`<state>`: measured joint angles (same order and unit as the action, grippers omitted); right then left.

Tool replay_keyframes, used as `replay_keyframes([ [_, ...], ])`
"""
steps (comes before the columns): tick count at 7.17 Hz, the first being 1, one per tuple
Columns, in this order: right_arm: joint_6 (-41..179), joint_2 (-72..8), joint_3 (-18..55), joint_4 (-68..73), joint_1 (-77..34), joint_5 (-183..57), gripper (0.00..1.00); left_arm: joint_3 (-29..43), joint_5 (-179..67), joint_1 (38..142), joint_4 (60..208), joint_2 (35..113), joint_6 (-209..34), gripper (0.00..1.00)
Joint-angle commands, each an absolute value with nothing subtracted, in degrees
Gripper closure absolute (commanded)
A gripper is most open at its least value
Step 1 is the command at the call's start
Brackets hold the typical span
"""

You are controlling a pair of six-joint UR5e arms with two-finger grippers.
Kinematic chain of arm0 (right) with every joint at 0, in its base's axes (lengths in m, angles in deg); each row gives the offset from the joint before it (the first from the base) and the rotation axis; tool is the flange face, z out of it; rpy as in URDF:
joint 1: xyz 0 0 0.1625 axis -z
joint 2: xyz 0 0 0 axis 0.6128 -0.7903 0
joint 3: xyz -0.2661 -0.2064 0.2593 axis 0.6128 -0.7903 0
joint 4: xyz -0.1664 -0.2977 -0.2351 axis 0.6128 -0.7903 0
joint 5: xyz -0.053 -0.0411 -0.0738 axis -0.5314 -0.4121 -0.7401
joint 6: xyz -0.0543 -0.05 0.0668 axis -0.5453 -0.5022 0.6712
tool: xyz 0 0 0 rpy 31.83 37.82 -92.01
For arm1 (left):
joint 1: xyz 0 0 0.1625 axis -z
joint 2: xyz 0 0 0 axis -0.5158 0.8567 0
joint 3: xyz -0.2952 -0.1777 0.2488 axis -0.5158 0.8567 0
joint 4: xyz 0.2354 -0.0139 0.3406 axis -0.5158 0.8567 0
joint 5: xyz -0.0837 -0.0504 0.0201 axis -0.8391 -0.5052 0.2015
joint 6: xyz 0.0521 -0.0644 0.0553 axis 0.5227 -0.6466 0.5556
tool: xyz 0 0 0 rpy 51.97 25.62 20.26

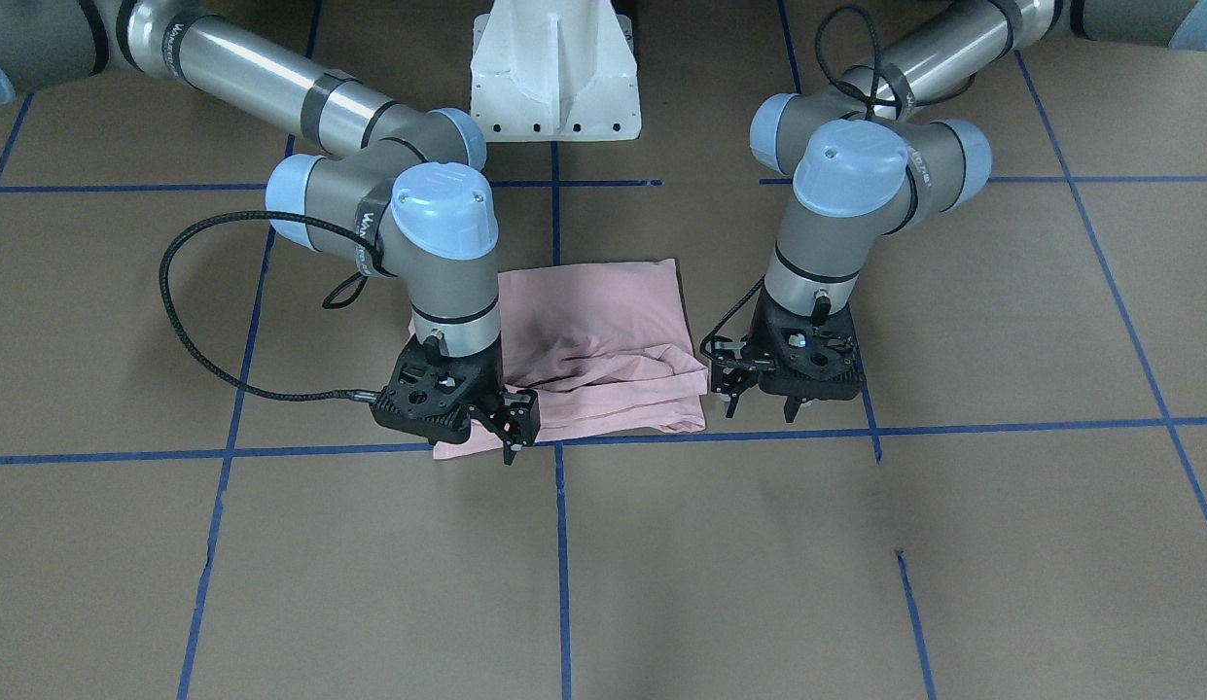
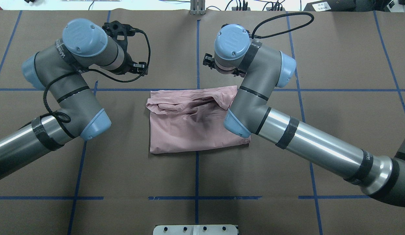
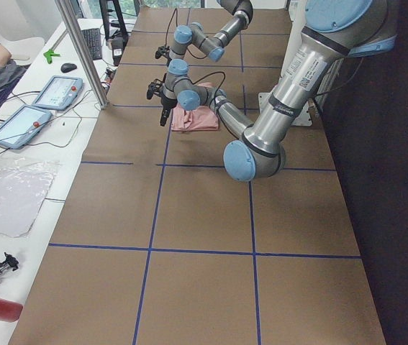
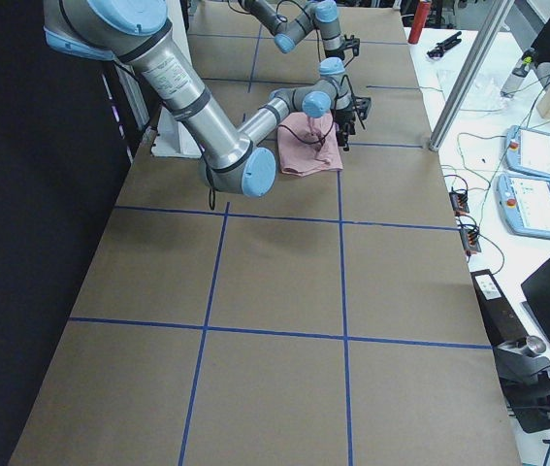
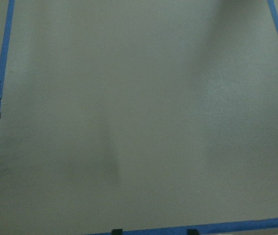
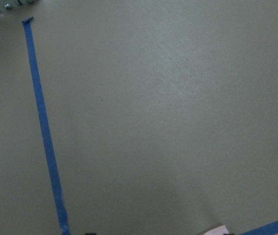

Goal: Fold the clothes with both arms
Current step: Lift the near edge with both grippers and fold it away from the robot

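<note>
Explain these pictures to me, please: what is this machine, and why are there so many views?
It is a robot with a left arm and a right arm, each ending in a two-finger claw, and its job is to fold clothes. The same moment is shown six ways. One camera faces the robot, one looks down over its shoulders, two stand at the table's ends, and one rides on each wrist, seeing mostly bare table. On the brown table, marked with blue tape lines, lies a pink T-shirt, already folded into a rough rectangle. The left claw hangs open beside the shirt, holding nothing. The right claw sits low at the shirt's corner farthest from the robot; it is open and does not pinch the cloth.
</note>
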<state>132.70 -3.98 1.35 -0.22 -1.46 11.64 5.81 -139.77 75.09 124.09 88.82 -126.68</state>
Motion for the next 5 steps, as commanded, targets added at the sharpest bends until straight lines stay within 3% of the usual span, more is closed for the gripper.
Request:
replay_keyframes([
  [1,125.5,-4.9,3.3,-4.5,-5.2,17.7,0.00,10.8,-142.0,75.4,123.1,86.4,-122.7,0.00],
  [3,107.6,-14.1,16.2,-14.4,-12.1,23.3,0.00,22.4,-144.2,78.0,119.0,78.2,-112.1,0.00],
  [5,80.7,-24.9,21.6,-17.9,-25.2,30.8,0.00,31.1,-148.1,87.7,106.7,72.5,-93.1,0.00],
])
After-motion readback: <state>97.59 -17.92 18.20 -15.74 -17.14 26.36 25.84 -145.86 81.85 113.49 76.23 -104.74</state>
